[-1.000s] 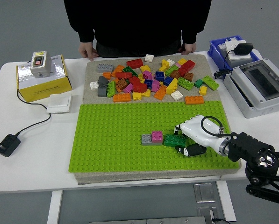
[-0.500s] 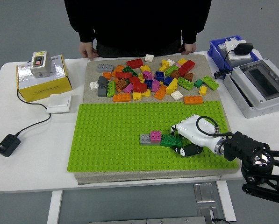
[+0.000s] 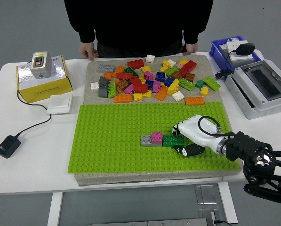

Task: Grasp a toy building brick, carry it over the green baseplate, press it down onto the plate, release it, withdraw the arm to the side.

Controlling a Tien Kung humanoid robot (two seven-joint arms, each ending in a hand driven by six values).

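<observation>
Pressing green brick (image 3: 173, 141) onto green plate (image 3: 112, 141), our right hand (image 3: 193, 136) gripping it, seating studs at 3 o'clock of grey-pink bricks (image 3: 152, 139).

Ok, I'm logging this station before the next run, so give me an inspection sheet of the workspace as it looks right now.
Surface: white table, grey mat under the green baseplate.
Job's things: dark green brick on the baseplate beside a grey brick with a pink brick on top; loose brick pile on the mat behind.
Clutter: yellow box with a grey device on top, white switch, blue bin, grey enclosure.
Hands: right hand closed on the dark green brick; left nothing seen.
Cables: black cord with adapter at left.
Surroundings: person at the far edge, both hands resting on the table.
</observation>
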